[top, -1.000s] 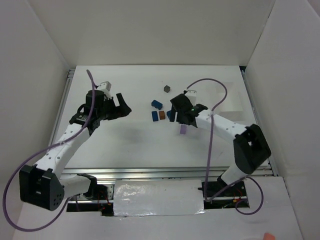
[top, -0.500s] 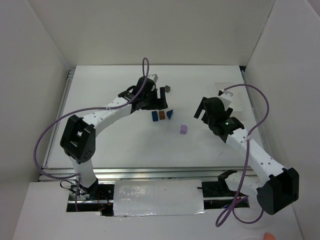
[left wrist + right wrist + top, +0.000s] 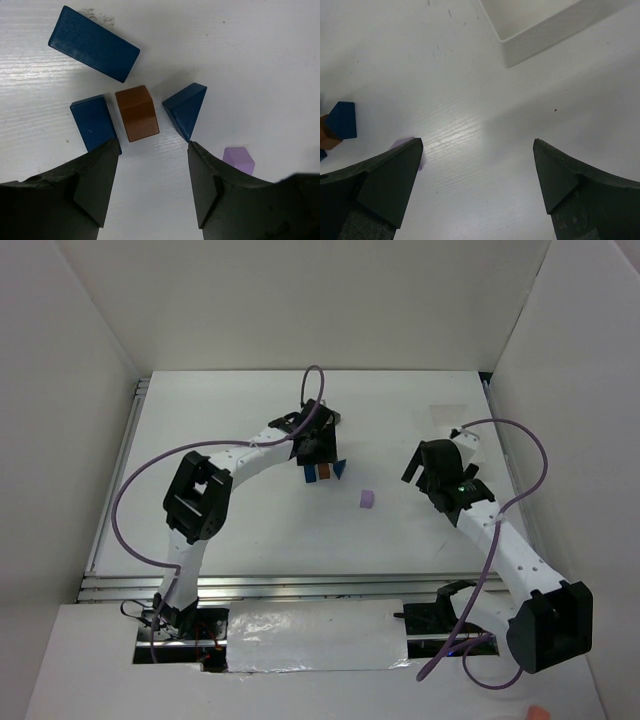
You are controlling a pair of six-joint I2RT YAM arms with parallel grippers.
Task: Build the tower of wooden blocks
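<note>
We see left gripper spread, pinching nothing; brown block just ahead of tips, blue block and blue wedge flanking it, long blue block beyond, lavender block apart to right. We see right gripper spread wide, white tray ahead.

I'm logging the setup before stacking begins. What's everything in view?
long block: one, blue, far side of the cluster
short block: one, blue, left of brown
brown block: one, brown-orange, cluster middle
wedge: one, blue, right of brown
lavender block: one, lavender, apart, toward the right arm
tray: one, white, table's right side
table: one, white
left gripper: one, black, open over the cluster
right gripper: one, black, open near the tray
</note>
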